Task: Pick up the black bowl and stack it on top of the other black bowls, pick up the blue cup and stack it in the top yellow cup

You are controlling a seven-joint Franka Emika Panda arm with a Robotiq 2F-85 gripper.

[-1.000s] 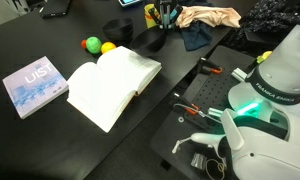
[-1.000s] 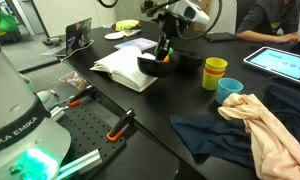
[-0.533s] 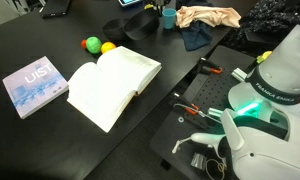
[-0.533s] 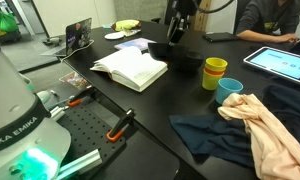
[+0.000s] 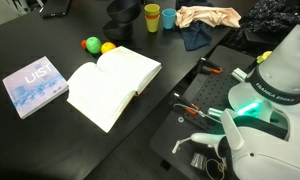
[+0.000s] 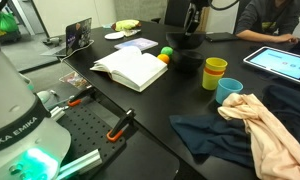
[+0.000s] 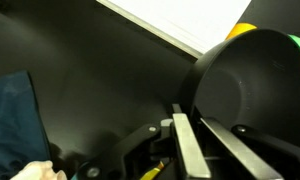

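as end effector (image 7: 208,124) sits at rim of black bowl (image 7: 255,85), can't tell if clamped; blue cup (image 6: 230,90) by yellow cup (image 6: 215,70).

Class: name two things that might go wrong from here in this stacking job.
1. The tool seems to pinch the black bowl only at its rim; it may tilt or slip before reaching the other black bowls.
2. The yellow ball and green ball lie close to that bowl; an off-centre drop might send them rolling.

An open book (image 5: 112,85) mid-table, green ball (image 5: 91,44) beside yellow ball (image 5: 108,47), yellow cup (image 5: 152,17) beside blue cup (image 5: 168,18)
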